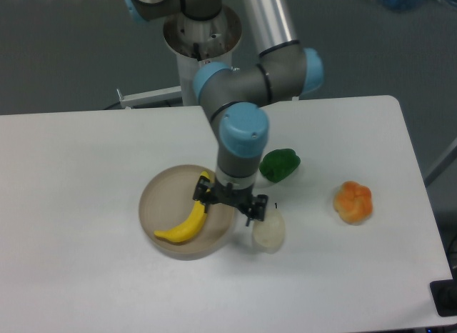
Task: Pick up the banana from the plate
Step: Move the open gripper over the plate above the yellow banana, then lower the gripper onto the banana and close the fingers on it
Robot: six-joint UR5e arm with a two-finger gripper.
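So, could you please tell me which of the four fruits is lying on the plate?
The yellow banana: it alone lies on the tan plate. The whitish pear, green pepper and orange fruit sit directly on the table.

banana [187,222] top hidden (by gripper [230,201]), pear [269,231] partly covered
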